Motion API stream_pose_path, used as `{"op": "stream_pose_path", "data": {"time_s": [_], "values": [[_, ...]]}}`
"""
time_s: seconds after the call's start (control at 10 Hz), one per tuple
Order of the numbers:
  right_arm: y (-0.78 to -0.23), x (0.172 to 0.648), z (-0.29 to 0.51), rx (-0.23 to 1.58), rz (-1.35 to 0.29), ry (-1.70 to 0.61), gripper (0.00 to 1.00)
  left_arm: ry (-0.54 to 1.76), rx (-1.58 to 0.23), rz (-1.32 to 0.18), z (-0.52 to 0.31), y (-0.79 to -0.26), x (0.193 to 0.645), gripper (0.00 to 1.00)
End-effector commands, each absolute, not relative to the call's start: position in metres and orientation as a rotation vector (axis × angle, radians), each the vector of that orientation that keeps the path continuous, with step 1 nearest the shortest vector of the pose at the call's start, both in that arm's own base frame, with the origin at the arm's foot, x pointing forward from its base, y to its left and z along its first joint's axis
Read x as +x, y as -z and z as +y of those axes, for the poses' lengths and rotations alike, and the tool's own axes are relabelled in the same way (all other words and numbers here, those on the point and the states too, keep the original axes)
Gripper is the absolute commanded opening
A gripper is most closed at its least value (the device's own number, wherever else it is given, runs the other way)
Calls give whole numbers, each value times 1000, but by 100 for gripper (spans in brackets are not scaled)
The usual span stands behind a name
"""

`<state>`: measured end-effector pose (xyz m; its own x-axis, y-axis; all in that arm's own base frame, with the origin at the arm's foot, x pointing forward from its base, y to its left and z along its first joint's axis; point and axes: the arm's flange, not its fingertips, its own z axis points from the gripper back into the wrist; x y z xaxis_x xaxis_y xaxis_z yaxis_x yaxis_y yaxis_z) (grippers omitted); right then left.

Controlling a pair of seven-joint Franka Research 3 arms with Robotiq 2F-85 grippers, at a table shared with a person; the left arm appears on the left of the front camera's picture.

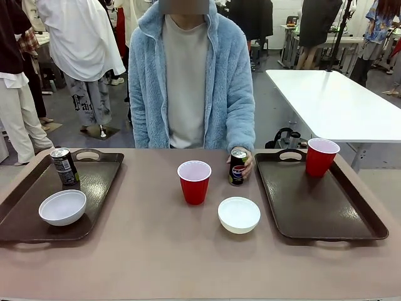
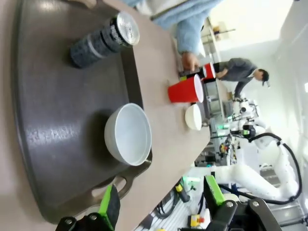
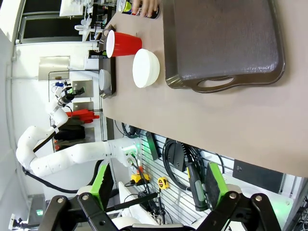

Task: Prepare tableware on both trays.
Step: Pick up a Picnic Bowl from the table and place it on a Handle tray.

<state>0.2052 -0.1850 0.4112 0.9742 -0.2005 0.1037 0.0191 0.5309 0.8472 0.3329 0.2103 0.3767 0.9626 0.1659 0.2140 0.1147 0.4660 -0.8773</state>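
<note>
Half set: the left tray [image 1: 100,182] holds a can [image 1: 64,166] and a bowl [image 1: 62,207], the right tray [image 1: 313,207] one cup [image 1: 321,157]. Between them (on the bare tabletop [image 1: 156,263]) wait a second cup [image 1: 194,182], a second bowl [image 1: 239,214] and the Pepsi can [image 1: 237,168], which is under a person's hand [image 1: 249,165]. Left jaws and right jaws gape empty; next, probably, a squeeze on that second cup.

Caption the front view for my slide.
A hand holds the Pepsi can mid-table, beside a red cup and white bowl.

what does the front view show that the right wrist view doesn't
Front view: a red cup at the far end of the right tray, and the person's blue jacket. Right wrist view: the open right hand and the left arm. Both: that tray, the middle red cup, the white bowl beside it, a person's hand on the Pepsi can.
</note>
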Motion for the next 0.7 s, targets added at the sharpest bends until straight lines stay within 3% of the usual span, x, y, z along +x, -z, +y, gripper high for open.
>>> {"op": "stream_pose_path", "data": {"time_s": [0.0, 0.6], "values": [[-411, 206, -185, 1021, -211, 128, 100, -83, -1117, -316, 198, -389, 337, 93], [-411, 206, -185, 1021, -211, 128, 100, -59, -1105, -298, 204, -386, 338, 93]]}}
